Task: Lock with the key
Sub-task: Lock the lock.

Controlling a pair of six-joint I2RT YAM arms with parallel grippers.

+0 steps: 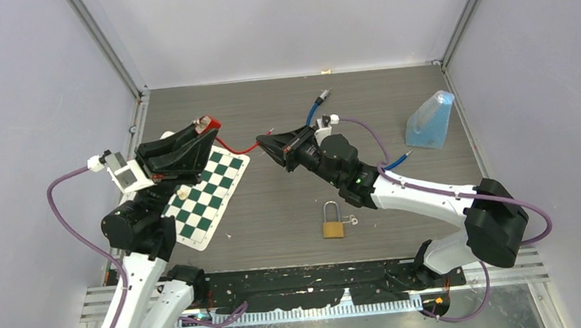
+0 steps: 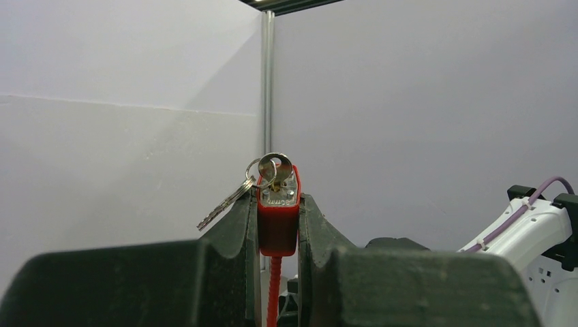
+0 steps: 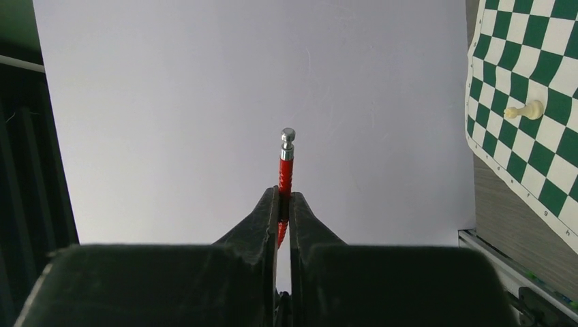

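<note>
Because the cable tip must enter the lock squarely, it should be lined up before being pushed home, and the key turned only afterwards. The cable is pinched just below its tip by the right gripper; farther left, the lock, key inserted, is clamped in the left gripper.

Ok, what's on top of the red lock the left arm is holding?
On the red lock a key stands in the top face; a ring on it carries a second key hanging left. The key covers the keyhole, and the fingers hide the lock's sides.
</note>
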